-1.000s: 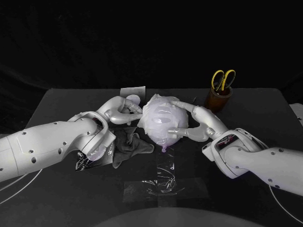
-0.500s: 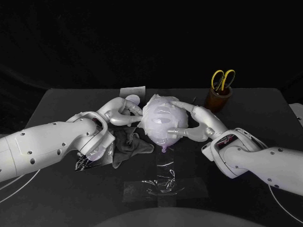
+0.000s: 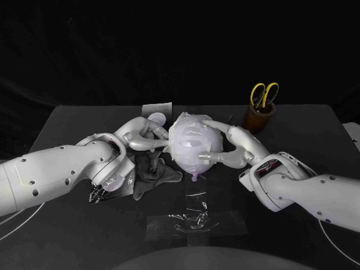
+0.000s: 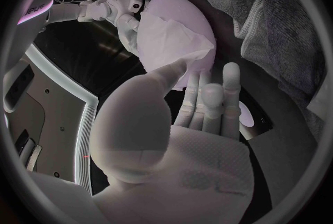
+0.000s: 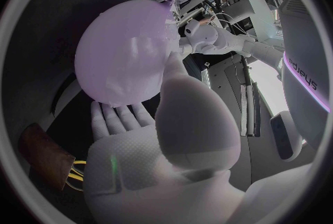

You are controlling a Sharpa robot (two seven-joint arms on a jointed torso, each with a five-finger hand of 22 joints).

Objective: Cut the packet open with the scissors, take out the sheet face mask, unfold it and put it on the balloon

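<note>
Front of table (image 3: 310, 132): crumpled clear film (image 3: 194, 216) lying flat. Just behind it, dark grey cloth (image 3: 154, 171) bunched beside the left wrist, close to the balloon's knot end.

Mid-table: balloon (image 3: 193, 162) sits between the two hands, knot toward the robot. Sheet face mask (image 3: 188, 132) is draped over its upper part, lower part bare.

Right hand (image 3: 233, 147) cups the balloon from the side, fingers over the top and thumb lower on the front, but it is wide open and only rests against it (right wrist view agrees: fingertips and thumb against the skin).

Left hand (image 3: 143, 135) is at the opposite side. Left wrist view shows the thumb tip touching the mask's edge, other fingers stretched out and apart. Can't tell if it pinches the mask or only touches it.

Behind the left hand: a flat silvery piece (image 3: 157, 107) on the table.

Far right: scissors (image 3: 265, 94), yellow handles up, standing in a brown cup (image 3: 260, 119), beyond the right hand and apart from the balloon.
</note>
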